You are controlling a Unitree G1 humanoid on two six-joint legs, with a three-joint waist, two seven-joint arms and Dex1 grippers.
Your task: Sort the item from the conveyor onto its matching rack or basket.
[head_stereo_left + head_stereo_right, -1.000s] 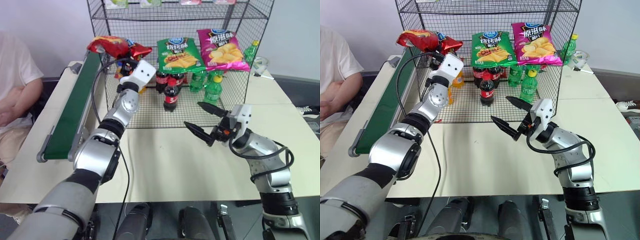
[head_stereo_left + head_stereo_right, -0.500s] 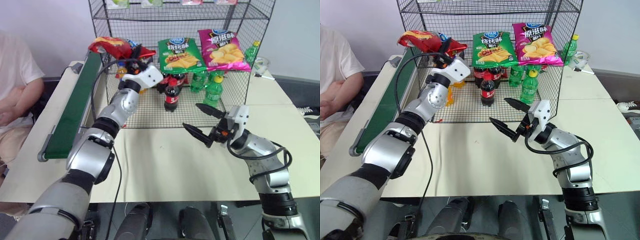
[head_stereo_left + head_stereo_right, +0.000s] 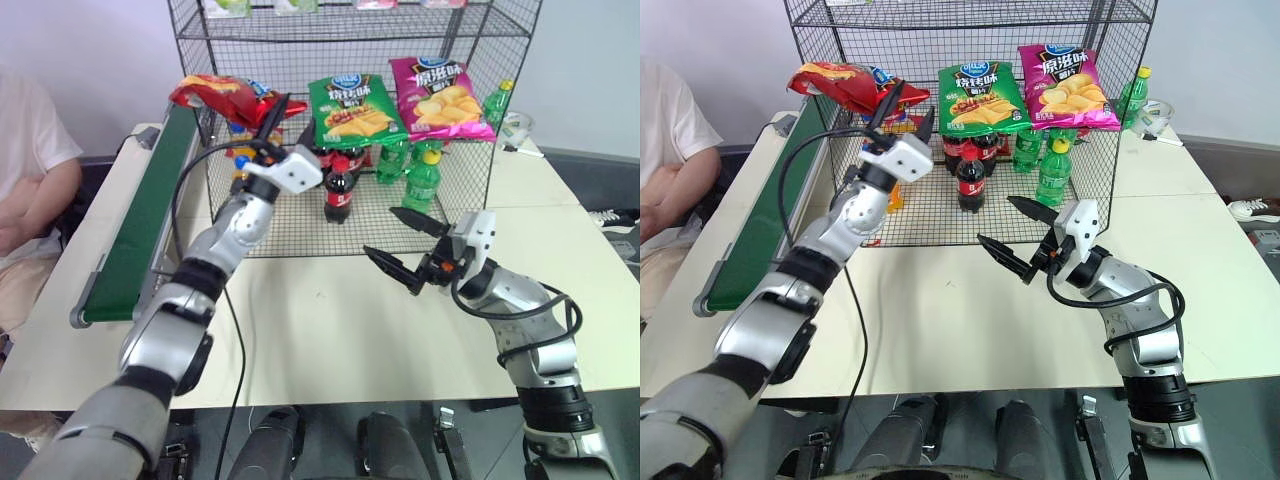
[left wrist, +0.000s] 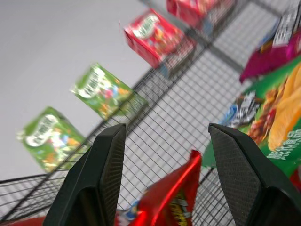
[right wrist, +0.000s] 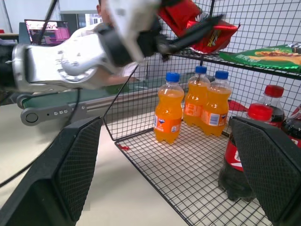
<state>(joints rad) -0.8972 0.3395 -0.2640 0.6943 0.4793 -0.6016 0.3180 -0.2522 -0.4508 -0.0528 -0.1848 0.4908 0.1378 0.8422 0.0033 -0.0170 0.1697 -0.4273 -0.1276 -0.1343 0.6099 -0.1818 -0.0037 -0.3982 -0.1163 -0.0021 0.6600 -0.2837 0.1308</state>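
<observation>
Left gripper (image 3: 272, 112) withdrawn from red crisp bag (image 3: 222, 97), orange bottles (image 5: 195, 109) in right wrist view

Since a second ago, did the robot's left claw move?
Yes. The left gripper pulled back from the red crisp bag on the rack, fingers open.

My red crisp bag (image 3: 845, 85) is glossy crinkled foil, catching light on the black wire rack (image 3: 970, 30) — thin matt-coated metal mesh. The green bag (image 3: 975, 97) and magenta bag (image 3: 1065, 87) beside it look like the same shiny film. The conveyor (image 3: 140, 230) has a matt dark-green belt between dull grey metal rails. My fingertips (image 4: 106, 183) are black, finely textured plastic — the tabletop (image 3: 330, 330) is smooth, pale and matt
</observation>
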